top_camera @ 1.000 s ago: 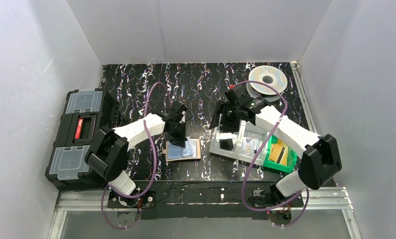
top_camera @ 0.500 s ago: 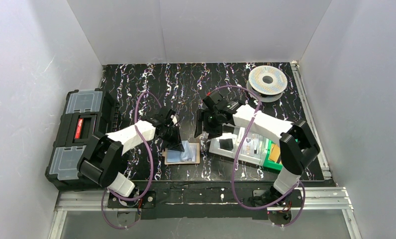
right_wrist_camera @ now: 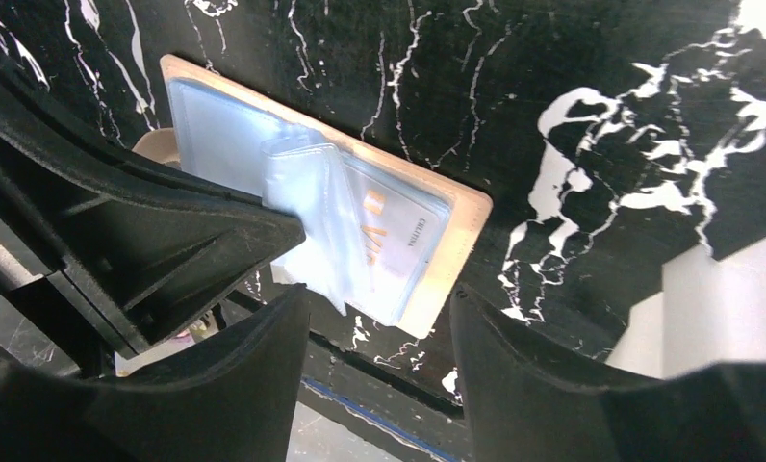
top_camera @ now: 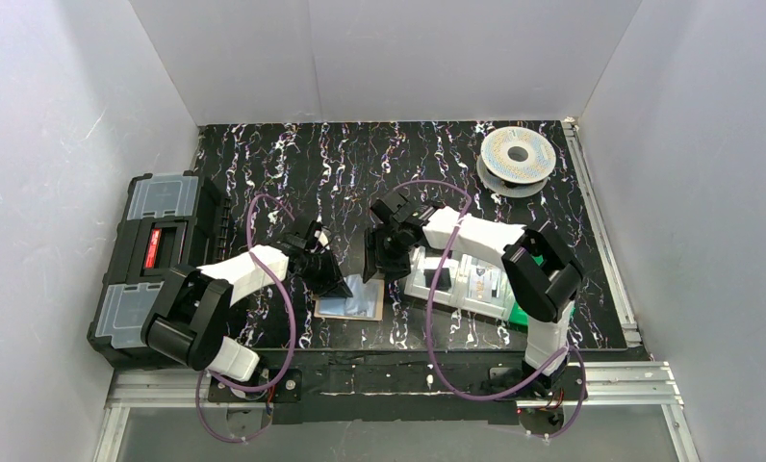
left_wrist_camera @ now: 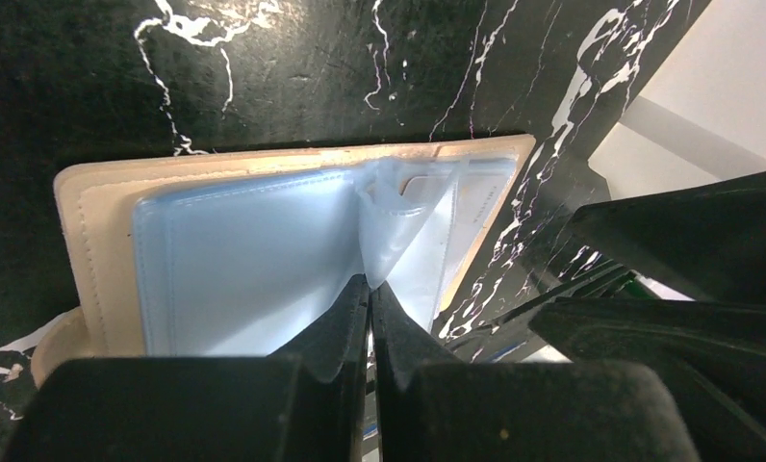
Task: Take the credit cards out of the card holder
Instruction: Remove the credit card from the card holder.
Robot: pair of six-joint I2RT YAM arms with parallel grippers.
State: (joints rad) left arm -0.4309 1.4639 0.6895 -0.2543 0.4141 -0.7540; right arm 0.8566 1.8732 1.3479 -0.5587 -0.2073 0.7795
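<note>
Card holder (top_camera: pixel 350 300) lies open on the bench (top_camera: pixel 293 164), front-centre, btwn the two arms. Credit cards (right_wrist_camera: pixel 394 245) sit inside its pale-blue plastic sleeves; one w/ print shows through at the R end. L claw (left_wrist_camera: pixel 370 289) is fully closed, pinching the edge of a clear sleeve flap (left_wrist_camera: pixel 394 217) & lifting it off the stack. R claw (right_wrist_camera: pixel 379 303) hangs just over the holder's R end, jaws roughly halfway apart, nothing in them.

Step in hand, as I read it: R claw goes for the exposed card while L holds the sleeve mouth up. To do it well:
- Come in low & flat along the card's short edge.
- Grab the card only, not the film.
- Pull straight out along the pocket, w/ L anchoring so the holder doesn't drag.

Risk: slick card slips, or film gets nipped too.

Containers:
- Clear compartment tray (top_camera: pixel 461 281), just R of the holder, partly hidden by the R arm; holds small bits I can't ID.
- Green bin (top_camera: pixel 520 313) beyond it, contents hidden.
- Black toolbox (top_camera: pixel 153 269) at the L edge, clear-lidded pockets, contents not readable.
</note>
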